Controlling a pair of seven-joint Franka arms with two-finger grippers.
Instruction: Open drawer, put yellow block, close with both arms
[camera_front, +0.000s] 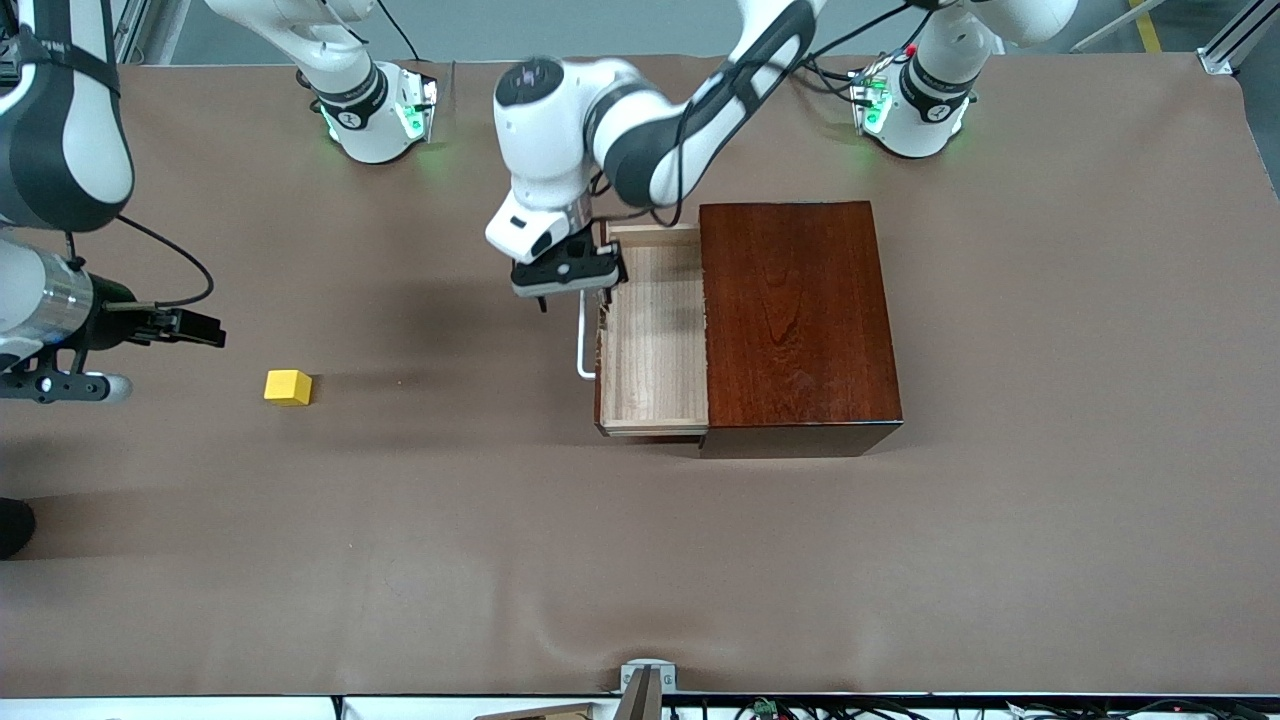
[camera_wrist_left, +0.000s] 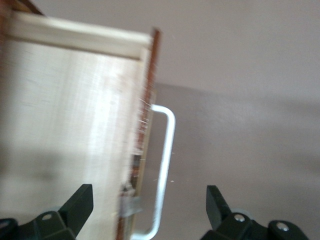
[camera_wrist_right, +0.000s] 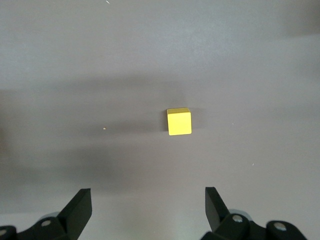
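The drawer (camera_front: 655, 340) stands pulled out of the dark mahogany box (camera_front: 795, 310), its pale wood tray empty and its white bar handle (camera_front: 582, 345) on the side toward the right arm's end. My left gripper (camera_front: 575, 295) is open over the drawer's front edge and holds nothing. In the left wrist view (camera_wrist_left: 150, 202) its fingers straddle the handle (camera_wrist_left: 167, 150) and the drawer front (camera_wrist_left: 150, 75) without touching them. The yellow block (camera_front: 288, 387) lies on the table toward the right arm's end. My right gripper (camera_front: 205, 330) is open and empty beside it, and the block (camera_wrist_right: 179, 121) shows ahead of the fingers in the right wrist view (camera_wrist_right: 148, 205).
The brown table mat (camera_front: 640, 560) stretches wide between the block and the drawer and toward the front camera. The two arm bases (camera_front: 375, 110) (camera_front: 915, 105) stand along the back edge. A metal clamp (camera_front: 648, 680) sits at the front edge.
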